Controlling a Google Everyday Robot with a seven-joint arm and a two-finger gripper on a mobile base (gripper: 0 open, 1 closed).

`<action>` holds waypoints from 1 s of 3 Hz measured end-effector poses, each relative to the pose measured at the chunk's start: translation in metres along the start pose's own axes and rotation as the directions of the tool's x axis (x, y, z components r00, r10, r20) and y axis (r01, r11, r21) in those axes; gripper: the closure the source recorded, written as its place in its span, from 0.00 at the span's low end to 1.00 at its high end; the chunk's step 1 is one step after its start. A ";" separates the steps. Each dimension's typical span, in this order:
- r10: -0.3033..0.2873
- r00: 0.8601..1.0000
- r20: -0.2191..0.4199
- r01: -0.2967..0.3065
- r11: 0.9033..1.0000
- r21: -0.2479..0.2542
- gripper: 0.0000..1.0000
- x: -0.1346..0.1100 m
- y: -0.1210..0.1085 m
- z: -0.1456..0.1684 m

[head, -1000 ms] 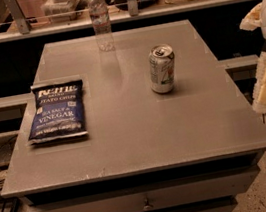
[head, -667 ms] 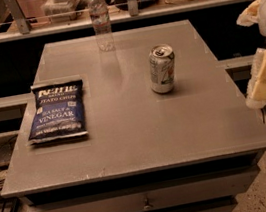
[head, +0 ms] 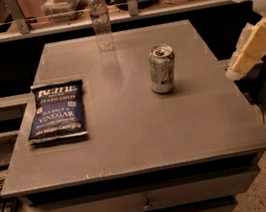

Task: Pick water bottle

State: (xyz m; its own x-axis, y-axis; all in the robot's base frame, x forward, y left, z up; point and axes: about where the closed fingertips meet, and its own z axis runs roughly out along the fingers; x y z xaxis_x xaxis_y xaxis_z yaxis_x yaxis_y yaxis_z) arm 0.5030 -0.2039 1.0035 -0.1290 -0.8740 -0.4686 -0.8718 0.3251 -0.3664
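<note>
Far from the right-edge tool (head: 241, 63) stands a clear, white-capped water bottle (head: 100, 21).

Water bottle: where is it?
The water bottle stands at the table's far edge, back-left of the soda can; the gripper is off the table's right side.

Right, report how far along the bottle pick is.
Done: nothing visible. The water bottle stands upright at the far edge of the table, untouched. In hand: the gripper hangs off the table's right side, apart from it. Left: reach, grasp, lift.
</note>
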 end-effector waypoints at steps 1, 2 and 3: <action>0.033 0.991 0.127 -0.032 0.999 -0.004 0.00 -0.013 -0.025 0.008; -0.074 0.982 0.173 0.081 0.996 -0.037 0.00 -0.050 -0.023 0.009; -0.087 0.981 0.175 0.095 0.995 -0.042 0.00 -0.054 -0.022 0.009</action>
State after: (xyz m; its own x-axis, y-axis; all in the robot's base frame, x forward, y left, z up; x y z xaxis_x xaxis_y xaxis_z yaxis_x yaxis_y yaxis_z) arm 0.5332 -0.1605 1.0300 0.0319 -0.8219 -0.5688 -0.8993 0.2247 -0.3752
